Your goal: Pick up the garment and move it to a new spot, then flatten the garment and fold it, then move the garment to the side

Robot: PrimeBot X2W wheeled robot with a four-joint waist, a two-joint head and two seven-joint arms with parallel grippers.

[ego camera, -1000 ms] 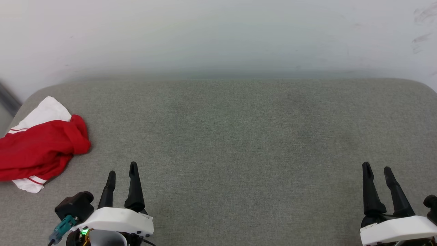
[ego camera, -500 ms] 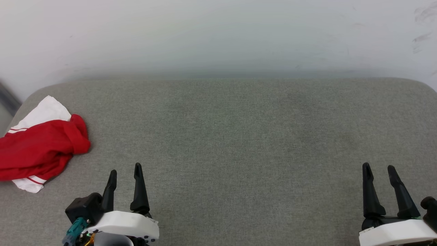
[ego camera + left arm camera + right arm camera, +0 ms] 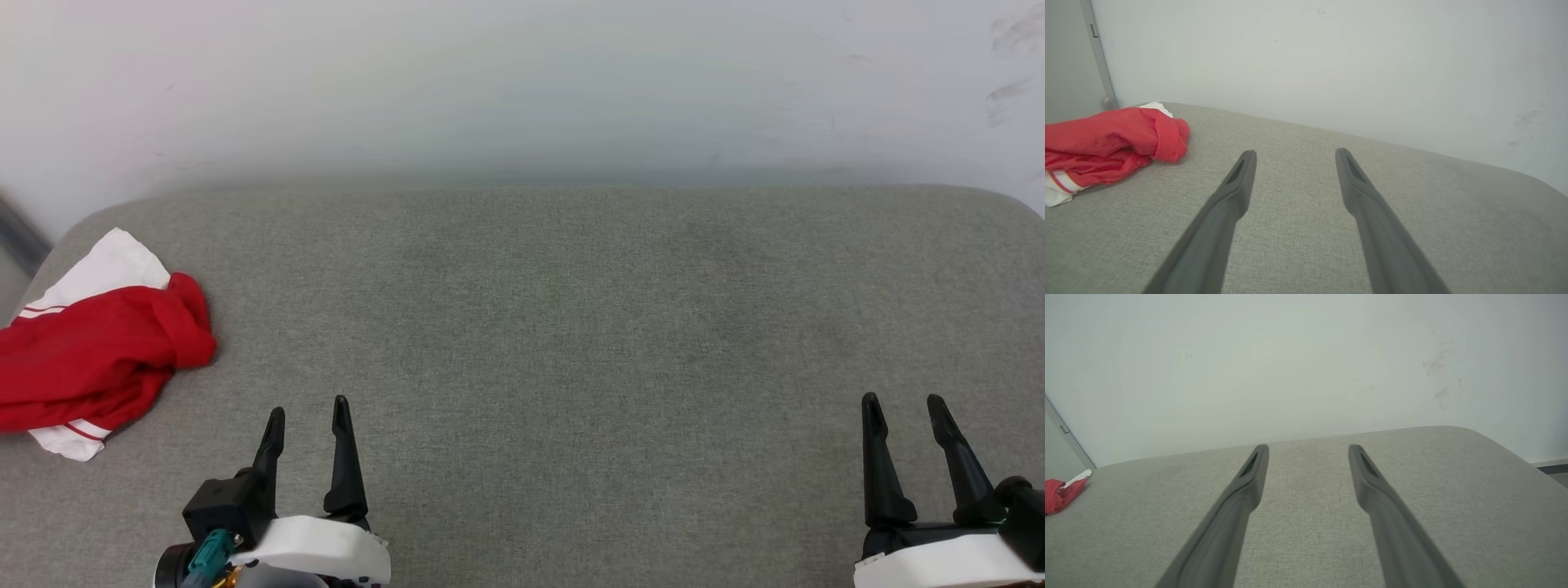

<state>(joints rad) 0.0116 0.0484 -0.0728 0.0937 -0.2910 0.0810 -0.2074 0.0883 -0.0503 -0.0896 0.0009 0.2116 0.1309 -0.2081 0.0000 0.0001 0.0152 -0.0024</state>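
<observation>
The garment [image 3: 98, 351], a red T-shirt with white sleeves and striped trim, lies bunched at the left edge of the grey padded surface [image 3: 555, 327]. The left wrist view shows the garment [image 3: 1114, 143] at the left, and the right wrist view catches a corner of the garment [image 3: 1061, 492] at its far left. My left gripper [image 3: 309, 411] hovers open near the front edge, to the right of the garment and apart from it, holding nothing. Far off at the front right, my right gripper [image 3: 904, 402] is open and holds nothing as well.
A pale wall [image 3: 522, 82] rises right behind the padded surface. The surface's corners are rounded, and its left edge runs just beside the garment. A grey door frame [image 3: 1098, 53] stands past the left end.
Both grippers have turned a little, almost in place, the left one also shifting slightly right, away from the garment. The garment has not moved.
</observation>
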